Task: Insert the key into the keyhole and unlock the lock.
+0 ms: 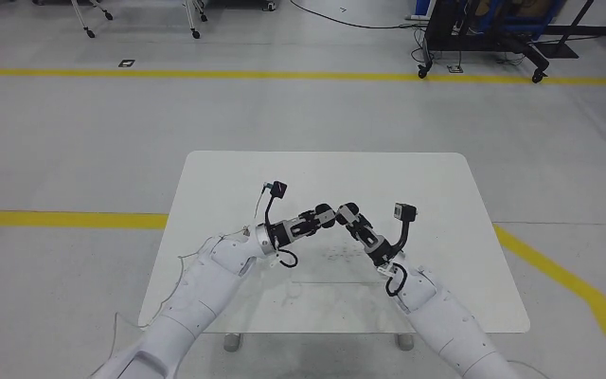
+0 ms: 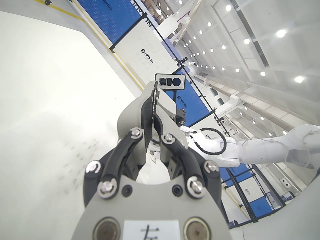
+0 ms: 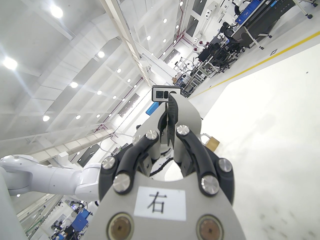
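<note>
A small brass padlock (image 3: pixel 212 144) with a silver shackle shows past my right gripper's fingers, low by the white table (image 1: pixel 417 189); I cannot tell whether it lies on the table or is held. My left gripper (image 1: pixel 326 213) and right gripper (image 1: pixel 347 212) meet tip to tip over the table's middle. In the left wrist view the left gripper (image 2: pixel 154 101) has its pads pressed together. The right gripper (image 3: pixel 167 108) is also shut, with a thin dark sliver between the pads that I cannot identify. No key can be made out.
The table top around the two grippers is bare white, with faint scuff marks (image 1: pixel 312 279) near the middle. Yellow floor lines (image 1: pixel 284 74) run behind and beside the table. Wheeled racks (image 1: pixel 492 38) stand far back on the floor.
</note>
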You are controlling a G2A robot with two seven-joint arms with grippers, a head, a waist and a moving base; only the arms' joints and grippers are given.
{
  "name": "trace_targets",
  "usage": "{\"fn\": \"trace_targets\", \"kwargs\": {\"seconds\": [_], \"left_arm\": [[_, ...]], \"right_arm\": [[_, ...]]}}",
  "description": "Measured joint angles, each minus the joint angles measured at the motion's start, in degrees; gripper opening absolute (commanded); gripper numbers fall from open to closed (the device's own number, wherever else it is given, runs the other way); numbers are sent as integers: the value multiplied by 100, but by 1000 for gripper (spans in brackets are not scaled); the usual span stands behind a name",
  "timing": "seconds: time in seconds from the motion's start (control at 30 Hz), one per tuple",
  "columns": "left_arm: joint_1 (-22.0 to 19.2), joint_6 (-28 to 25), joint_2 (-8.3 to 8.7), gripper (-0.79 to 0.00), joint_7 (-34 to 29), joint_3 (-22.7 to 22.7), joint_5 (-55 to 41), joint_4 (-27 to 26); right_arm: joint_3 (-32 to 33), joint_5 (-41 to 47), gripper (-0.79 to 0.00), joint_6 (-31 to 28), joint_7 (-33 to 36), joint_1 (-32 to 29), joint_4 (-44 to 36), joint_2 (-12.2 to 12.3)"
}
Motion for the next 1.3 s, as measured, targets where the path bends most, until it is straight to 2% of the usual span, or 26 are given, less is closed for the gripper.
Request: {"fn": "trace_targets", "kwargs": {"seconds": [0.03,0.07,0.3,0.47,0.73,0.83,0.9,0.97,1.07,1.2,1.27,1.3], "left_arm": [[0,6,-2,-785,24,-2,10,6],[1,9,-4,-785,63,-10,21,15],[5,-13,8,-785,80,-56,103,3],[75,6,31,-785,512,-207,310,-18],[74,6,30,-785,496,-202,304,-18],[62,242,47,-785,455,-171,601,-145],[69,470,74,-785,488,-165,1106,-398],[152,518,110,-785,497,-203,1423,-617],[240,387,173,-785,336,-291,1587,-829],[240,202,269,-785,-92,-386,1874,-1008],[262,71,321,-785,-307,-433,2011,-1124],[279,34,344,-785,-379,-457,2064,-1175]], "right_arm": [[11,-9,-99,-10,2,-9,-4,-3],[24,-22,0,-28,11,-22,-11,-7],[123,-76,0,-132,52,-71,-14,-21],[127,-72,0,-132,57,-72,-17,-22],[127,-72,0,-132,56,-71,-17,-21],[153,-111,0,-115,80,-46,-43,-12],[300,-532,0,2,0,-46,-153,17],[472,-1358,0,-189,-105,-89,-181,73],[880,-2405,0,-589,523,3,-214,255],[1312,-2523,-3,-592,1737,57,-433,530],[1438,-2273,-151,-590,2307,49,-584,650],[1469,-2160,-169,-590,2499,37,-640,690]]}}
